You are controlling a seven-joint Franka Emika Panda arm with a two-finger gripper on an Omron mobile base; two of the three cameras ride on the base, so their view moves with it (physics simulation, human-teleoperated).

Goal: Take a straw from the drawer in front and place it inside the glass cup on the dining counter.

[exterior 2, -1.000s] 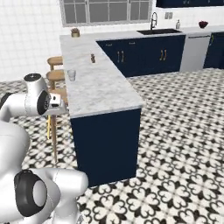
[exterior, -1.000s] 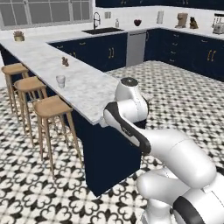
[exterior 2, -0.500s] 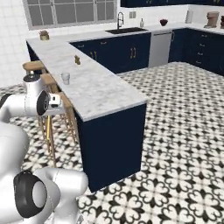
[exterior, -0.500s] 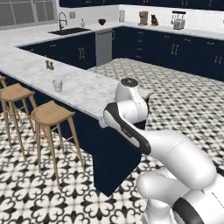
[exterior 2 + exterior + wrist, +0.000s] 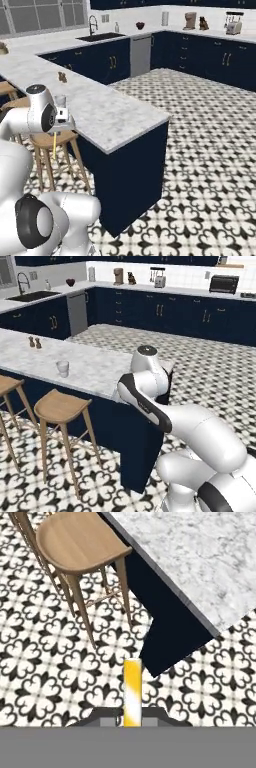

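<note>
The arm folded back low beside the dining worktop (image 5: 95, 368), hand pointing down. The tool (image 5: 132, 721) was pinching the straw (image 5: 132, 692), upright over floor. The glass cup (image 5: 62, 368) stood up-left on the slab, well apart. No writing legible.

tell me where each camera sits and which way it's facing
Left base view: behind the arm's left, facing the dining counter and glass cup; the arm rises lower right.
Right base view: behind its right, over the same counter; the arm rises lower left, yellow straw hanging below the hand.
Hand view: looks down the gripper, shut on the straw, at a stool and the counter corner.
</note>
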